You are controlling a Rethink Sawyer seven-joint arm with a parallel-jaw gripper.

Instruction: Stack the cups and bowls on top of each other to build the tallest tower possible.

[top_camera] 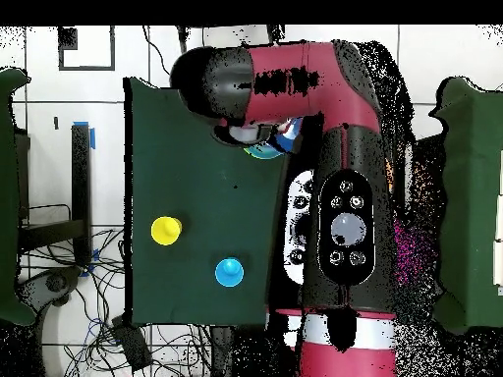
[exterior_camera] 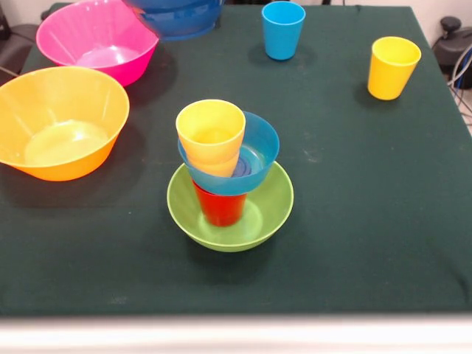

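Green bowl (exterior_camera: pixel 230 214) carries the leaning tower (exterior_camera: pixel 225 158); a loose yellow cup (exterior_camera: pixel 393 67) stands far behind. Gripper is partly hidden, so its jaws' state I cannot tell.

**Green bench, white floor, loose cables**

A dark green cloth covers the bench (exterior_camera: pixel 354 221), whose pale front edge shows below. Around it lies a white floor (top_camera: pixel 49 157) with dark seams. Black cables (top_camera: pixel 108 339) tangle near one corner. Blue tape (top_camera: pixel 93 135) marks the floor.
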